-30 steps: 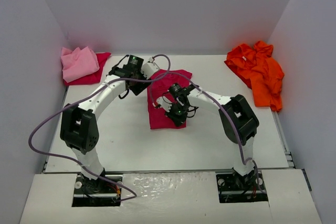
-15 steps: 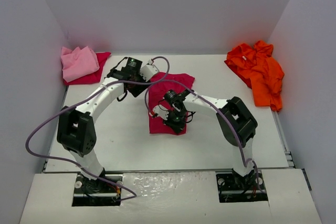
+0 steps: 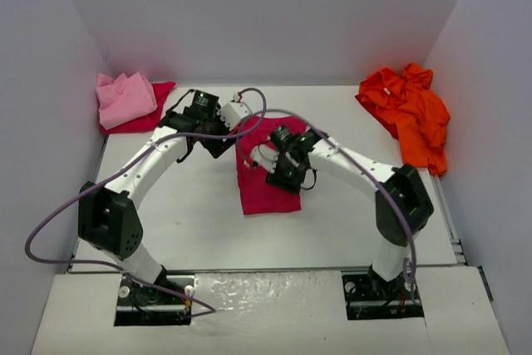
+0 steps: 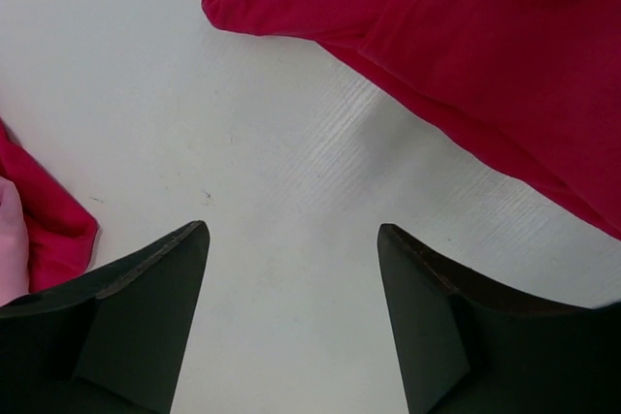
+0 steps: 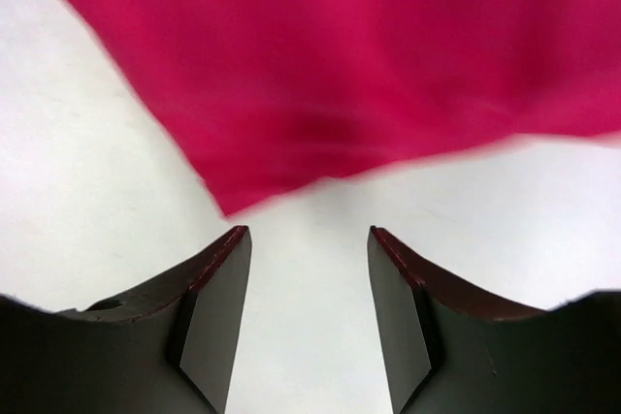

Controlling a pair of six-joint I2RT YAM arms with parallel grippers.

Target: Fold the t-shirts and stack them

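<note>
Bare desk lower left and lower right; crimson shirt mid-frame, pink pile upper left, orange pile upper right block passage.

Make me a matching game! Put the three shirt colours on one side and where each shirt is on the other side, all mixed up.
Shirts:
1. pink t-shirt
2. orange t-shirt
3. big crimson t-shirt

Places:
A. in the middle, laid out
B. far left corner, lying on top of the other crimson cloth
C. far right corner, all crumpled

Pairs: 1-B, 2-C, 3-A
</note>
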